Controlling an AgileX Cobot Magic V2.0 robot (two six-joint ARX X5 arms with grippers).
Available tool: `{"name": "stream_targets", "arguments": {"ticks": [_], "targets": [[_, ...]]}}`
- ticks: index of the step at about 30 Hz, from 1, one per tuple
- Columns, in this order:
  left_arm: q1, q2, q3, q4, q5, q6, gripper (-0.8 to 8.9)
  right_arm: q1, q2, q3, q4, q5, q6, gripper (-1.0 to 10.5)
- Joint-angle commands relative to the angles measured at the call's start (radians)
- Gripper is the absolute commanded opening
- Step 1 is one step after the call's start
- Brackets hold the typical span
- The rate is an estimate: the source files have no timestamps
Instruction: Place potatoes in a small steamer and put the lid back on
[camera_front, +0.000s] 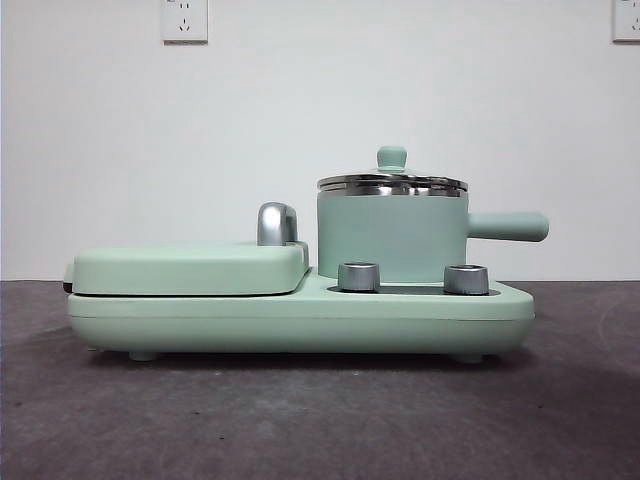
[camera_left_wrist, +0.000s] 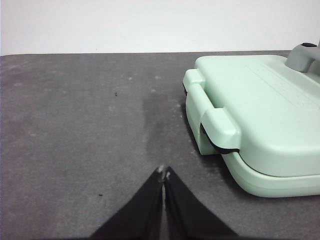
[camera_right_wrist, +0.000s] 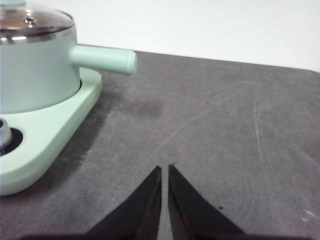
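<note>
My left claw (camera_left_wrist: 163, 172) and right claw (camera_right_wrist: 165, 168) wait pinched together; the lid (camera_front: 392, 182) covers the small steamer (camera_front: 392, 236), keeping it closed

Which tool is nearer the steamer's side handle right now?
Right. The right tool hangs low over bare table just off the small steamer's handle end. The left tool sits at the far end, beside the closed grill plate.
</note>
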Motion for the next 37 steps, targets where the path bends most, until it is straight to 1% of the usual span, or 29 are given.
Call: {"name": "stream_targets", "arguments": {"ticks": [1, 5, 37], "targets": [[-0.001, 0.000, -0.019, 0.016, 0.001, 0.014, 0.06, 0.001, -0.001, -0.005, 0.023, 0.001, 0.017, 0.2], [-0.001, 0.000, -0.019, 0.016, 0.001, 0.014, 0.06, 0.001, -0.001, -0.004, 0.045, 0.000, 0.017, 0.2], [-0.001, 0.000, -0.019, 0.015, 0.001, 0.014, 0.06, 0.001, -0.001, -0.004, 0.044, 0.000, 0.017, 0.2]]}}
